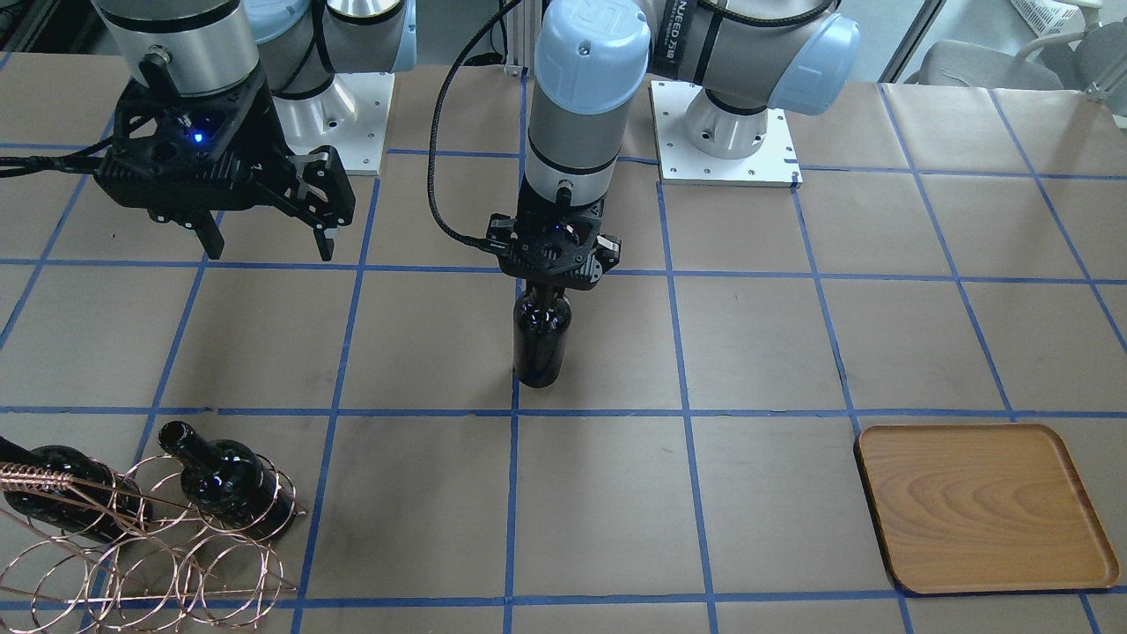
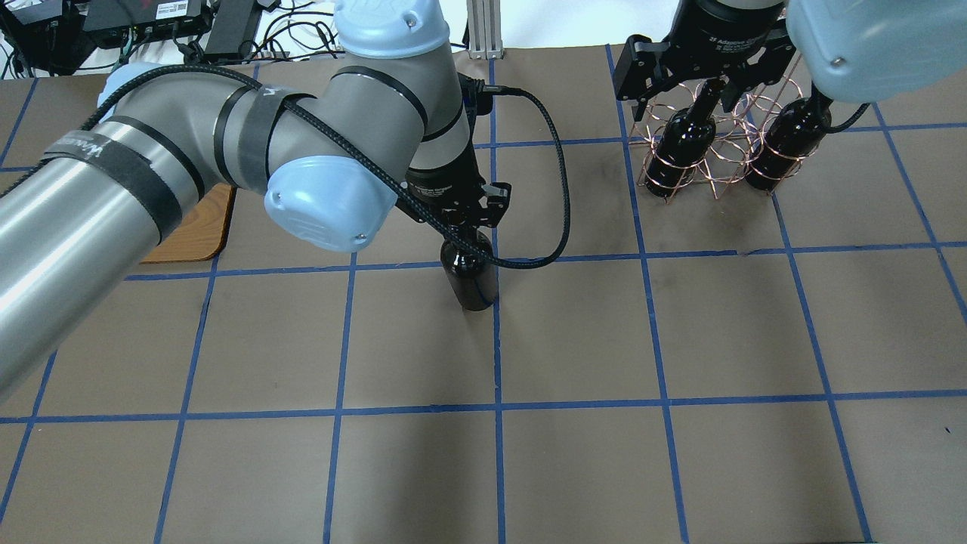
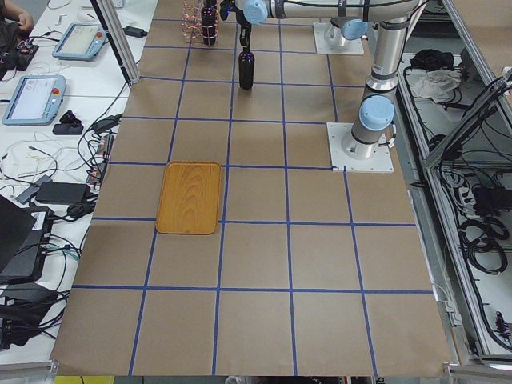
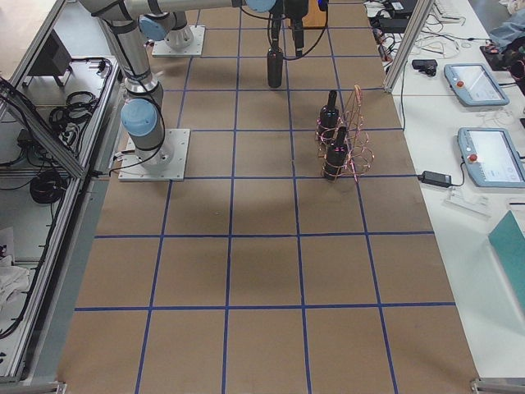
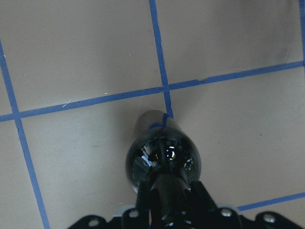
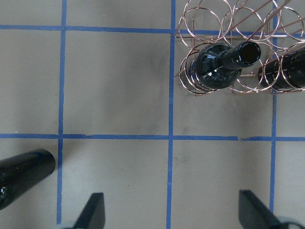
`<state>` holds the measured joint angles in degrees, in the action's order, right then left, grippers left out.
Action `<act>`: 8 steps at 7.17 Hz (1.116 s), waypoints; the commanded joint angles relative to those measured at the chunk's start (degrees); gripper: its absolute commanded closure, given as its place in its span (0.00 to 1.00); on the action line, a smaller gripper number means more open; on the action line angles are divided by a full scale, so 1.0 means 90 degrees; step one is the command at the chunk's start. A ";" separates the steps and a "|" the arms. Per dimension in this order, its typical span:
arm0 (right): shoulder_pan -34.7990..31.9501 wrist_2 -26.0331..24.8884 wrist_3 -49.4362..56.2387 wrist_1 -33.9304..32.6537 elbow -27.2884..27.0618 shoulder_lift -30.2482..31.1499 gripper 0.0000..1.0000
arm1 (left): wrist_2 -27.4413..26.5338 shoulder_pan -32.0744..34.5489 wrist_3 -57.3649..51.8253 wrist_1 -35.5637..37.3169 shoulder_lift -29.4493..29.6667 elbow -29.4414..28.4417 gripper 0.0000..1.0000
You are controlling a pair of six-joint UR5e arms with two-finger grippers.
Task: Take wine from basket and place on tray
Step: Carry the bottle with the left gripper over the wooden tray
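Note:
My left gripper (image 1: 541,289) is shut on the neck of a black wine bottle (image 1: 540,339), which hangs upright at the table's middle; I cannot tell whether its base touches the paper. It also shows in the left wrist view (image 5: 162,157). The copper wire basket (image 1: 150,550) holds two more bottles (image 1: 231,480) (image 1: 53,480). My right gripper (image 1: 268,251) is open and empty, hovering back from the basket; its fingers (image 6: 94,212) show wide apart in the right wrist view. The wooden tray (image 1: 986,506) lies bare at the far side from the basket.
Brown paper with a blue tape grid covers the table (image 1: 757,343). Both arm bases (image 1: 724,132) stand at the robot's edge. A black cable (image 2: 559,204) loops beside the left wrist. An operator desk with tablets (image 4: 472,82) stands along the table's side opposite the arm bases.

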<state>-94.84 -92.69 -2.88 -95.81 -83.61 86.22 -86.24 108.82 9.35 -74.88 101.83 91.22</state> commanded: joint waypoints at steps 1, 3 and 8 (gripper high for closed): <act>-0.0009 -0.0004 0.0008 0.0001 -0.0007 0.0000 0.00 | -0.0007 -0.1001 -0.0878 -0.0300 0.0042 -0.0445 1.00; 0.0000 -0.0014 0.0008 0.0069 -0.0026 0.0029 0.00 | -0.0239 -0.1891 -0.2371 -0.0526 0.0072 -0.0963 1.00; -0.0009 -0.0015 -0.0079 0.0109 -0.0046 0.0078 0.00 | -0.0358 -0.4393 -0.4727 -0.1006 0.0763 -0.2047 1.00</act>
<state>-94.88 -93.31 -3.01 -94.52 -84.01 86.92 -88.97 73.45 -29.16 -83.31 106.39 75.61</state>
